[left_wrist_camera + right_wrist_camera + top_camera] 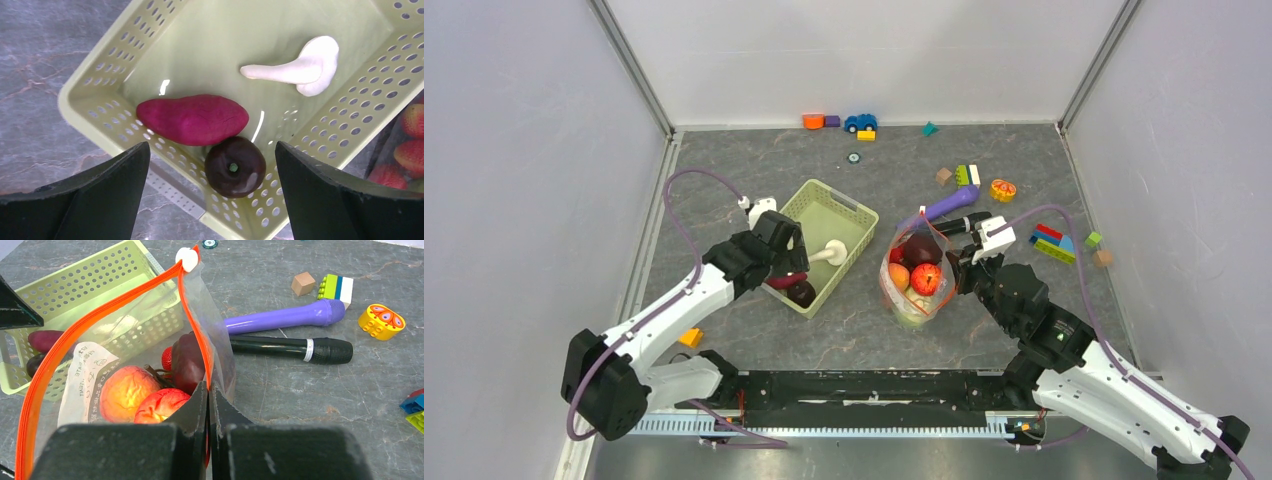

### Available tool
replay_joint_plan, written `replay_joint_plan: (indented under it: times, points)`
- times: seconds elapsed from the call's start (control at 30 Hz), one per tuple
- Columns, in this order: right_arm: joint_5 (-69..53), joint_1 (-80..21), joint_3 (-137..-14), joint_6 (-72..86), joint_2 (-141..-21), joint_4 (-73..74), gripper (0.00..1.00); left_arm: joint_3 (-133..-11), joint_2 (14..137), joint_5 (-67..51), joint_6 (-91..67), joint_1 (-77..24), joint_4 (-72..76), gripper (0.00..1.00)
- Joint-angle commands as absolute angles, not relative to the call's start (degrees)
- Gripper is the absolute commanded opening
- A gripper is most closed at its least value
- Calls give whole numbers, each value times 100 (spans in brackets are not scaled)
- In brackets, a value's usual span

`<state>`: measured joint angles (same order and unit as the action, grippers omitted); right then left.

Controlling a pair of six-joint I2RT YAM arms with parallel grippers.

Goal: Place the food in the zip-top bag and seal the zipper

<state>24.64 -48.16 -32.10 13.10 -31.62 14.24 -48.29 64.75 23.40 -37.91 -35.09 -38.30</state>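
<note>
The clear zip-top bag (914,285) stands open right of the light-green basket (854,215). My right gripper (208,390) is shut on the right side of its orange-red zipper (100,320); it also shows in the top view (959,268). Inside the bag are a peach apple (122,392), a red apple (160,407) and a dark purple piece (187,362). My left gripper (212,150) is open and empty above the basket's near corner (90,75). Below it lie a magenta sweet potato (192,119), a dark purple round fruit (235,166) and a white mushroom (300,67).
A purple cylinder (285,317) and a black one (290,347) lie just right of the bag. Coloured blocks (1054,243), an orange citrus slice toy (1003,189) and a toy car (860,122) lie further back. A yellow block (690,337) sits by the left arm.
</note>
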Motion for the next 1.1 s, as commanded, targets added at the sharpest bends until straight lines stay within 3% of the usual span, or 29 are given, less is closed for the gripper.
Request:
replay_joint_plan:
  times: [0.0,0.43,1.07]
  points:
    - [2593,-4836,-3213,1229,-3180,1283,2,-4760,6671,1853,-4075,-3317,-3219,100]
    - [2588,-4836,-3209,1221,-3180,1283,2,-5087,7572,1521,-4373,-2965,-3779,100]
    - [2603,-4834,-3218,1209,-3232,1286,2,-4985,8408,789,-4584,-2883,-3139,100]
